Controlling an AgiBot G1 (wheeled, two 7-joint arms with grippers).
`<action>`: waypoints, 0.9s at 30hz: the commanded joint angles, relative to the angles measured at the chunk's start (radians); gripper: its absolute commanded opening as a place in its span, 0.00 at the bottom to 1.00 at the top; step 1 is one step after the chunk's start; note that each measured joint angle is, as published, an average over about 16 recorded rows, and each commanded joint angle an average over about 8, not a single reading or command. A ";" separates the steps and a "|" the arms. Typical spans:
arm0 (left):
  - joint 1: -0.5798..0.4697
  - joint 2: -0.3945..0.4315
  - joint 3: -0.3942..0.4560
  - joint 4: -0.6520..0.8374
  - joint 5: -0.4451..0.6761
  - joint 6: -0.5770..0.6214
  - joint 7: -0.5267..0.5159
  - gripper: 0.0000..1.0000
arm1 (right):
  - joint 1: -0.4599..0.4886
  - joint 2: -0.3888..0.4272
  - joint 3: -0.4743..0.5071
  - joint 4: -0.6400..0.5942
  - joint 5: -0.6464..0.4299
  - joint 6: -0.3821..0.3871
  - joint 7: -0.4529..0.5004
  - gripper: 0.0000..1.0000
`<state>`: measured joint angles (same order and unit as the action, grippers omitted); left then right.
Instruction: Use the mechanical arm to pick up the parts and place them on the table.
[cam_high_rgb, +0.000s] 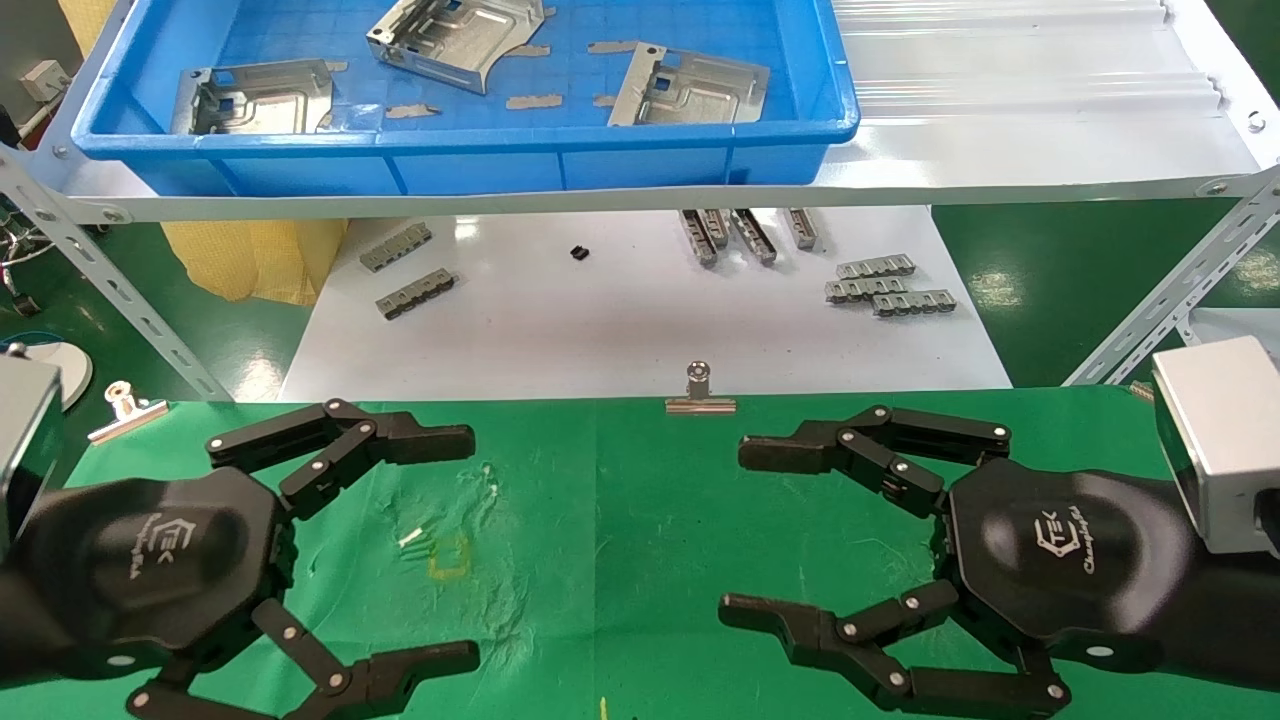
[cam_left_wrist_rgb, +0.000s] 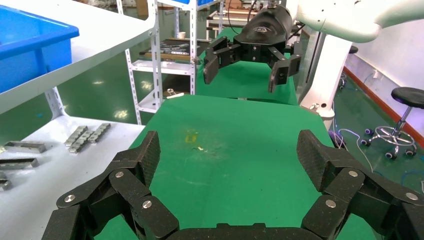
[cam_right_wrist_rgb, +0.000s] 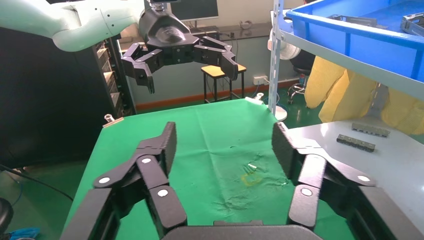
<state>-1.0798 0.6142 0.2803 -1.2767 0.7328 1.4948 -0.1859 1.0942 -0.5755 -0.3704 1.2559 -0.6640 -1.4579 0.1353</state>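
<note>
Head cam: three silver parts sit up in the blue bin on the shelf, both claws hanging over the green table, left gripper and right gripper spread wide, holding nothing. Left wrist cam shows its fingers apart over bare cloth. Right wrist cam, same deal.

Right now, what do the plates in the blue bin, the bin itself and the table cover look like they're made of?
Plates: likely bare sheet metal, silver-grey with folded edges and dull glints.
Blue bin: probably moulded plastic, glossy, with ribbed walls.
Table cover: green cloth, matte and wrinkled.
</note>
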 joint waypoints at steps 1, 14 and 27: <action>0.000 0.000 0.000 0.000 0.000 0.000 0.000 1.00 | 0.000 0.000 0.000 0.000 0.000 0.000 0.000 0.00; 0.000 0.000 0.000 0.000 0.000 0.000 0.000 1.00 | 0.000 0.000 0.000 0.000 0.000 0.000 0.000 0.00; -0.083 0.016 0.001 0.017 0.033 -0.023 -0.006 1.00 | 0.000 0.000 0.000 0.000 0.000 0.000 0.000 0.00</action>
<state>-1.1954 0.6435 0.2894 -1.2436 0.7823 1.4671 -0.1990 1.0942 -0.5755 -0.3704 1.2558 -0.6640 -1.4579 0.1352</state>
